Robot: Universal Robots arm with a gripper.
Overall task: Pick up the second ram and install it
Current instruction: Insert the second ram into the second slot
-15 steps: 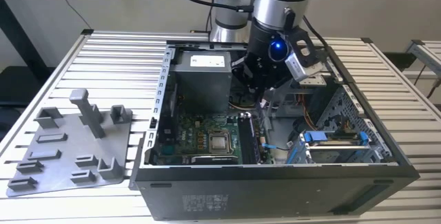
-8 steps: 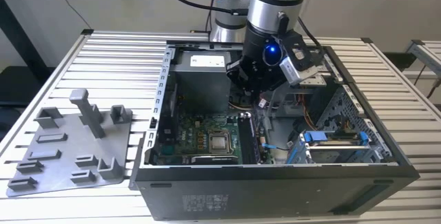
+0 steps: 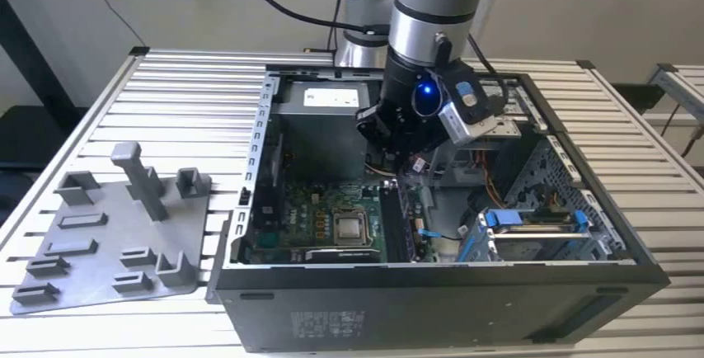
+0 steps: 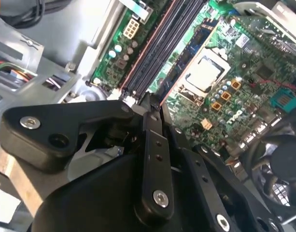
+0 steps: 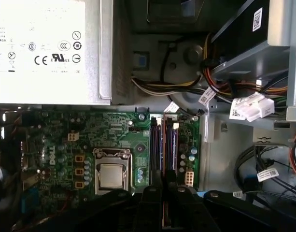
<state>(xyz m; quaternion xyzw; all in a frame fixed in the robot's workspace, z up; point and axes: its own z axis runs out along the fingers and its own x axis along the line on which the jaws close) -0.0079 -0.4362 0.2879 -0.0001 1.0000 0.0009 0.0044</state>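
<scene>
One thin, dark strip, the second ram (image 5: 164, 212), shows edge-on between the narrow-set black fingers of the tool (image 5: 165, 187), which clamps it just above the long dark memory slots (image 5: 163, 145). These slots lie on the green motherboard (image 5: 114, 130), beside the square metal processor socket (image 5: 111, 174). In the exterior view the tool (image 3: 401, 160) reaches into an open black computer case (image 3: 440, 300). The case lies on a ribbed, pale metal surface (image 3: 198, 86), with a grey plastic fixture (image 3: 110, 234) to its left.
</scene>
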